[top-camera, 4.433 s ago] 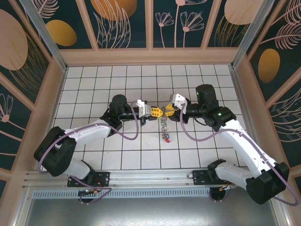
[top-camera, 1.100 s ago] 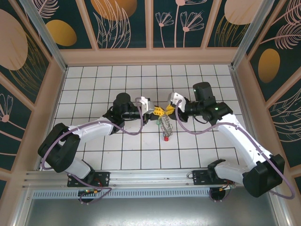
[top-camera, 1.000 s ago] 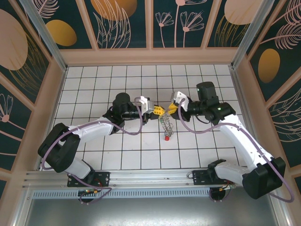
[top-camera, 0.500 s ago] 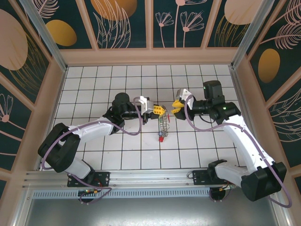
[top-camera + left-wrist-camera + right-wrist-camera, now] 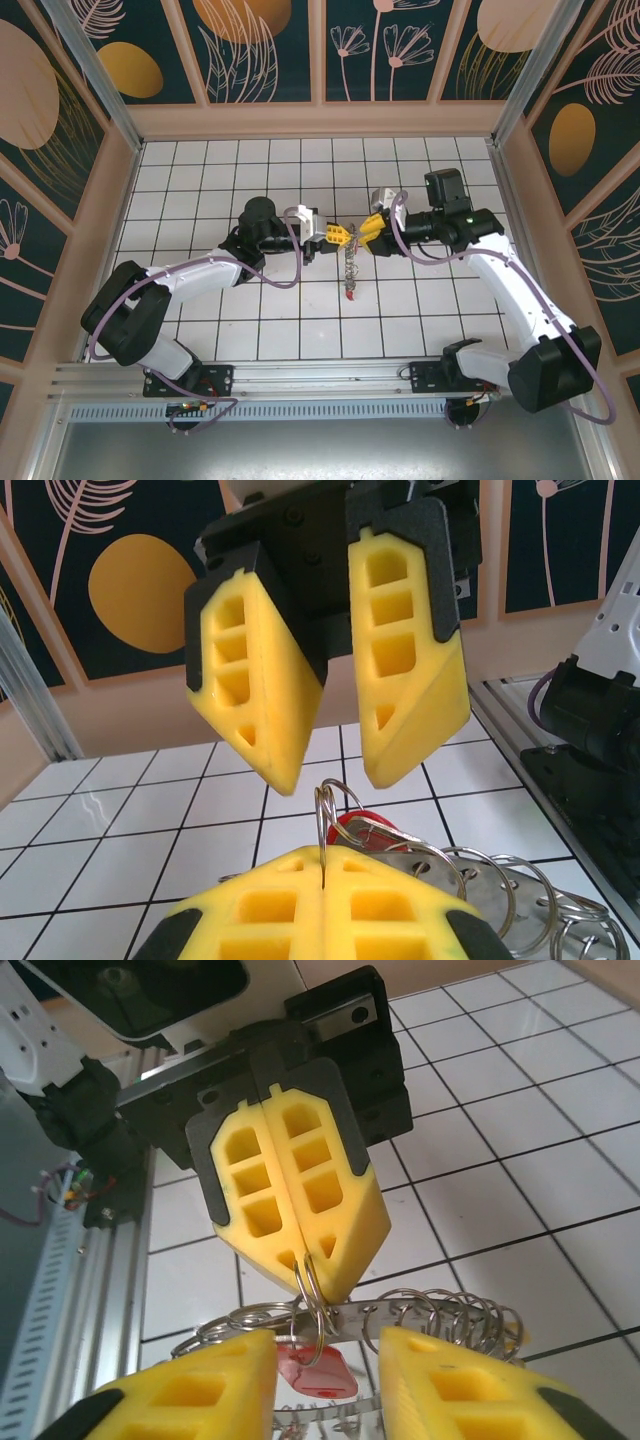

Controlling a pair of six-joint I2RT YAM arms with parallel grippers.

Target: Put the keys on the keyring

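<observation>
At the middle of the white tiled surface [image 5: 200, 180], the two arms meet tip to tip. The left gripper [image 5: 343, 237] reaches in from the left and the right gripper [image 5: 364, 238] from the right, and the two are just beside each other.

The left gripper's yellow fingers [image 5: 260, 1190] are pressed together and clamped on one small wire loop [image 5: 312, 1305] at the rim of the keyring [image 5: 432, 1312]. The keyring is a flat grey metal band fringed with a row of such loops, and it hangs below the left gripper from the pinched one. In the top view it shows as a short metallic strand running from the gripper tips toward the near edge of the surface. Whether its lower end touches the tiles cannot be told.

A key with a red plastic tag [image 5: 318, 1372] shows among the loops. In the right wrist view it sits just under the pinched loop, and in the top view it is beside the gripper tips.

The right gripper's jaws stand apart with a clear gap between them, and nothing is held. In the left wrist view the top of the pinched loop sits below that gap, near the tips. Whether either tip touches the wire cannot be told.
</observation>
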